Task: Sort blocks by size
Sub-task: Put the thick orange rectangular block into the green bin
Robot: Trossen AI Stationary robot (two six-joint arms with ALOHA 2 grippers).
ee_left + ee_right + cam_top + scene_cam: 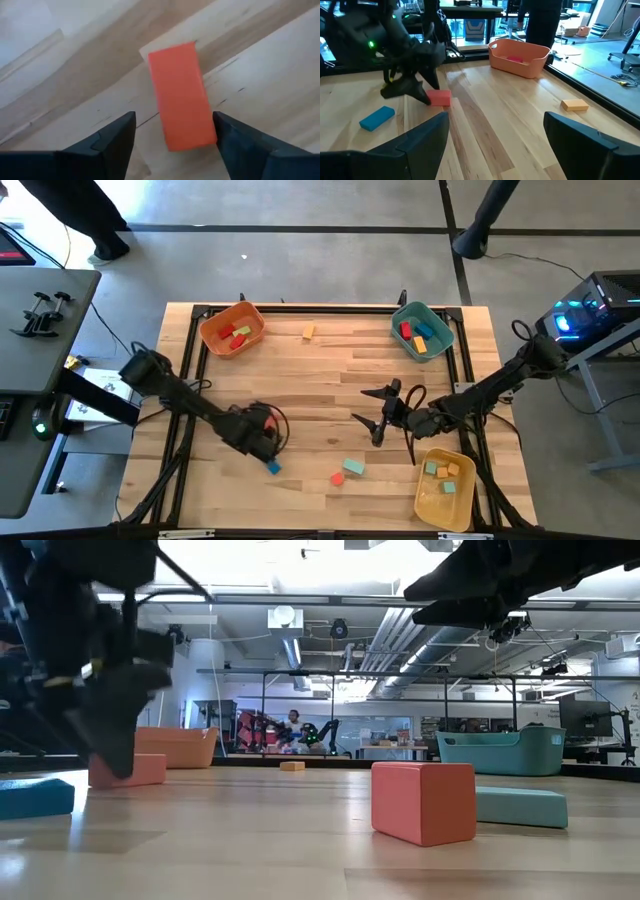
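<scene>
Left pincer (172, 142) wide open | red block (181, 95) lying between fingers, unheld | right pincer (495, 137) open, empty

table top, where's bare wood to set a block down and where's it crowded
Bare wood runs between the orange bin and teal bin, broken only by one small orange block, and down the table's middle between the two arms. The front is crowded: the left gripper, blue block, red block, teal block, yellow bin.
</scene>
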